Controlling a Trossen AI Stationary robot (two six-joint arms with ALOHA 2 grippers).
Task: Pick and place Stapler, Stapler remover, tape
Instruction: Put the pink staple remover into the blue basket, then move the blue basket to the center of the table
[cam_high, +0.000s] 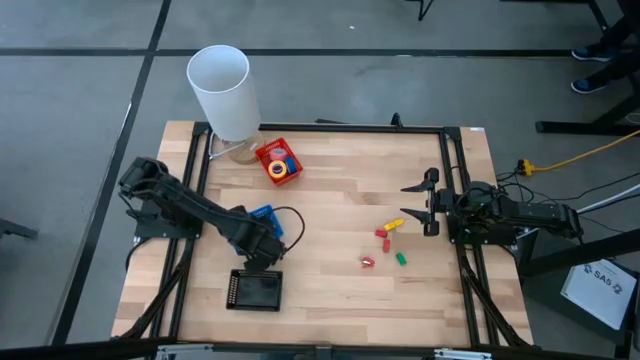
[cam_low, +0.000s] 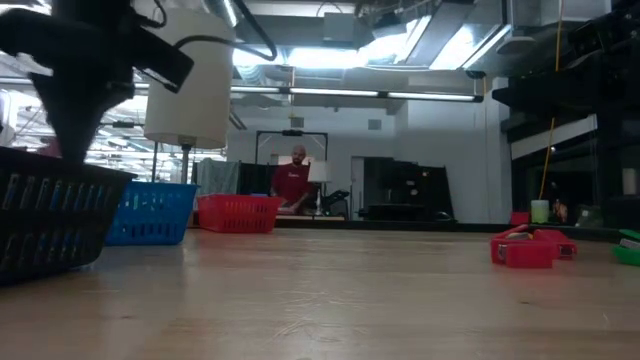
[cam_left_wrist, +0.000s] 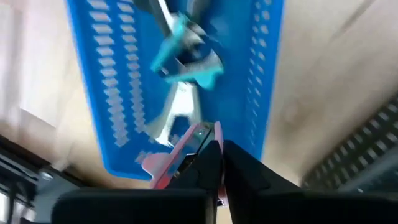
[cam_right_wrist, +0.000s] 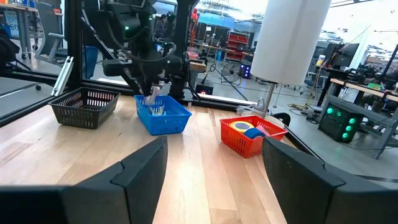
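My left gripper is shut on a small pink stapler remover and points down over the blue basket. It also shows in the high view and the right wrist view. A teal stapler remover with metal claws lies on the floor of that basket. Yellow tape and blue tape lie in the red basket. My right gripper waits open at the table's right edge. My left gripper pinches the pink stapler remover between its two fingers, next to its metal end. The fingers come from above, pointing down. The piece sticks out to one side of the fingertips, over the inside of the blue basket. Whether it touches the basket floor cannot be told.
A black basket stands near the front edge, close to the left arm. A tall white cylinder rises at the far left corner. Small red, yellow and green pieces lie on the wood in front of my right gripper.
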